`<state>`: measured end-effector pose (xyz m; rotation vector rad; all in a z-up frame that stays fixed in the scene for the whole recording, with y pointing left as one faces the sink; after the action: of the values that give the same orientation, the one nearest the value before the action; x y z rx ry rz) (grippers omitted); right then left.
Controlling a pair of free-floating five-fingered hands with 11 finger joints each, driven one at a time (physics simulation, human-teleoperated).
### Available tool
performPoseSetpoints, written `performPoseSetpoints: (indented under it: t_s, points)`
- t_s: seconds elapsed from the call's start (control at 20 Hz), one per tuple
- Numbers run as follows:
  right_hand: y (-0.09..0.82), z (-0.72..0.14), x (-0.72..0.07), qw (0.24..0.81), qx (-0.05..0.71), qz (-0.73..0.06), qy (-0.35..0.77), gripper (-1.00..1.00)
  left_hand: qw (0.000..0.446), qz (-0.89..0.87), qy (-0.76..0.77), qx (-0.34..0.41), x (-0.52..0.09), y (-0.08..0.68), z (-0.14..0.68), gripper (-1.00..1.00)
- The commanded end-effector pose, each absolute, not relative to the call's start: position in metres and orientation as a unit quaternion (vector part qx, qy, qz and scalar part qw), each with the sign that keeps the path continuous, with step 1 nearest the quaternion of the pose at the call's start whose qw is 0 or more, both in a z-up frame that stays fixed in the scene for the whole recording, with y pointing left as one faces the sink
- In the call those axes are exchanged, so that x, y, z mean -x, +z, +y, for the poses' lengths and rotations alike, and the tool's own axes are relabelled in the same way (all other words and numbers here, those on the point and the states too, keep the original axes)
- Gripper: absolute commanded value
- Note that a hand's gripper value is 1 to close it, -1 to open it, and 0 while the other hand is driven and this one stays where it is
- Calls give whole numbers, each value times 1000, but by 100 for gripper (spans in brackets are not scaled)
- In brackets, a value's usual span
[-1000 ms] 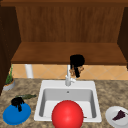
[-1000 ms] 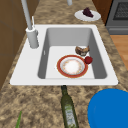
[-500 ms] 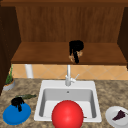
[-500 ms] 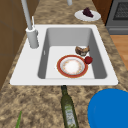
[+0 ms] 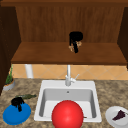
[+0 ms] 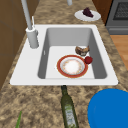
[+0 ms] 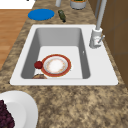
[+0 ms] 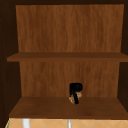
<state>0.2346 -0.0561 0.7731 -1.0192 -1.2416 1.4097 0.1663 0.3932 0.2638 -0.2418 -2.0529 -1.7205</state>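
Sink (image 5: pixel 40 100) is the landmark here, a white rectangular basin with smooth moulded walls set in speckled brown stone counter (image 6: pixel 37 105). Above the sink, inside the open wooden cabinet, the right hand (image 5: pixel 75 40) hangs over the lowest shelf (image 5: pixel 45 56), fingers curled downward round a small tan, brownish object (image 5: pixel 75 46) that they pinch; what the object is I cannot tell. It sits just above the board, apparently close enough to be set down or lifted, though contact with the wood is unclear; the upper view shows the same hand (image 8: pixel 75 90) and object (image 8: pixel 74 98) near the shelf's middle. Left of the sink, the left hand (image 5: pixel 17 102) hangs in the air above a flat blue plate (image 5: pixel 16 115), fingers bent down towards it; whether they grip I cannot tell. Beside that plate lies a dark green glass bottle (image 6: pixel 68 110) on its side, neck towards the sink. Within the sink a round red-rimmed plate (image 6: pixel 72 66) lies flat on the floor, a small red ball-like fruit (image 6: pixel 88 59) and a brown lump (image 6: pixel 82 50) touching its rim. Right of the sink stands a white plate (image 5: pixel 112 117) bearing a dark purple piece. Behind the sink rises the grey metal tap (image 5: pixel 68 77).
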Motion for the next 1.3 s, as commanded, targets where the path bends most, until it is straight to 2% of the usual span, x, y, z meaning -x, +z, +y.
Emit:
performPoseSetpoints:
  t_s: [0.0, 0.85, 1.25]
  points:
    - [748, -64, -266, 480, 420, -511, 577, 100, 224, -744, -623, 88, -166, 264, 393, 0]
    - [623, -104, -408, 469, 431, -521, 568, 100, 224, -744, -623, 88, -166, 264, 393, 0]
    - [601, -120, -471, 473, 427, -517, 571, 100, 224, -744, -623, 88, -166, 264, 393, 0]
